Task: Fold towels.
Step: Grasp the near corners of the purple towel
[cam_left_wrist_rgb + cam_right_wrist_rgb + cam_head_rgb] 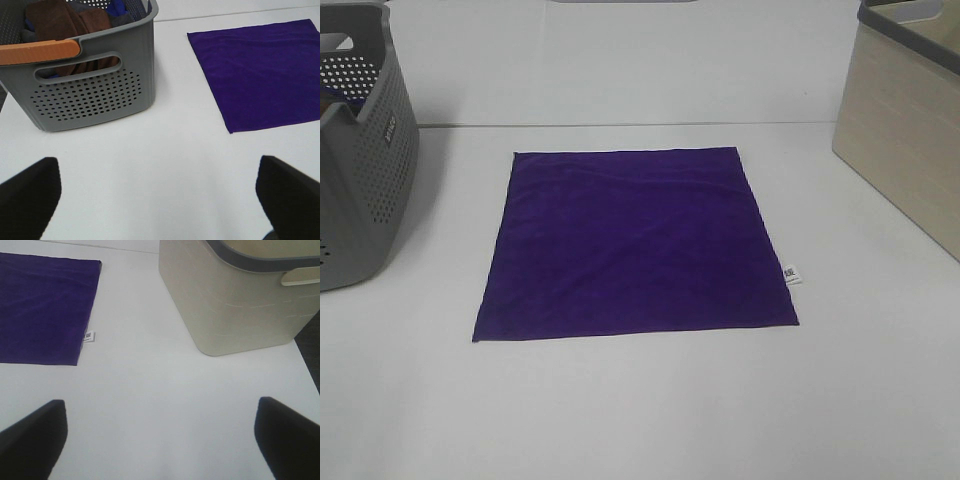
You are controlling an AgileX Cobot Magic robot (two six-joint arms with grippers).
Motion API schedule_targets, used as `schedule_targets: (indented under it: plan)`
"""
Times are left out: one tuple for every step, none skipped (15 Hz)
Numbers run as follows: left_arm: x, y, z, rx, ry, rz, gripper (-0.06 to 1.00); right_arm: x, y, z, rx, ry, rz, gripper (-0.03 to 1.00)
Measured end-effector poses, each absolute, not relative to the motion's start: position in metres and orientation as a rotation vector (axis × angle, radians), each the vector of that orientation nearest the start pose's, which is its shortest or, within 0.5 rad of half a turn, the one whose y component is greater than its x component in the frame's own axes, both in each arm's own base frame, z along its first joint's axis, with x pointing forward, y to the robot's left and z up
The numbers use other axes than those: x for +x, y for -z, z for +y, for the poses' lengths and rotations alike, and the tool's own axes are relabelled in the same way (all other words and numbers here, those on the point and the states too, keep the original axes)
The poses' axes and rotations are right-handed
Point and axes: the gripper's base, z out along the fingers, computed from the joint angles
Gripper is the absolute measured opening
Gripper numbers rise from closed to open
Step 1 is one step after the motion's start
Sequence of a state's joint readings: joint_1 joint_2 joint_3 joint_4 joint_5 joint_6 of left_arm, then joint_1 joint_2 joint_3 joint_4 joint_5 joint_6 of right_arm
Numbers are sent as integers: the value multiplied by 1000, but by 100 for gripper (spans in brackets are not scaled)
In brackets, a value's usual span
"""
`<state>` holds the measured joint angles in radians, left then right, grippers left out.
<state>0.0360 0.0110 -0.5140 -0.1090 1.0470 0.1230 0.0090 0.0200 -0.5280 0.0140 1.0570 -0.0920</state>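
Note:
A deep purple square towel (632, 240) lies flat and spread out on the white table, with a small white tag (792, 274) on its right edge. It also shows in the left wrist view (260, 72) and in the right wrist view (42, 305), where the tag (88, 336) is visible. Neither gripper appears in the exterior high view. My left gripper (157, 200) is open and empty over bare table, near the grey basket. My right gripper (160, 437) is open and empty over bare table, in front of the beige basket.
A grey perforated basket (360, 150) stands at the left; the left wrist view shows it (85, 95) with an orange handle (40, 51) and brown and blue cloths inside. A beige basket (905, 120) with a grey rim stands at the right, also in the right wrist view (235, 300).

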Motion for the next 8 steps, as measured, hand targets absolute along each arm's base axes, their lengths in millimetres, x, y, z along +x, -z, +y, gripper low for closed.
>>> schedule_targets:
  plan:
    - [3,-291,-8,92,26,2068,99,1,-298,1,-105,32,2056,99]
    - [6,-300,-7,82,27,2091,99,7,-306,1,-106,30,2089,99]
    - [23,-320,-7,47,52,2181,99,26,-324,2,-109,21,2194,99]
    - [45,-337,-6,22,72,2285,99,48,-343,2,-94,6,2308,99]
    - [74,-347,-5,15,81,2392,99,83,-354,3,-75,-9,2439,99]
    - [109,-349,-4,32,82,2504,99,117,-362,4,-86,-20,2514,99]
    - [140,-341,-4,48,93,2580,99,153,-358,6,-118,-44,2606,99]
    - [173,-325,-5,69,130,2639,99,181,-347,10,-160,-98,2668,99]
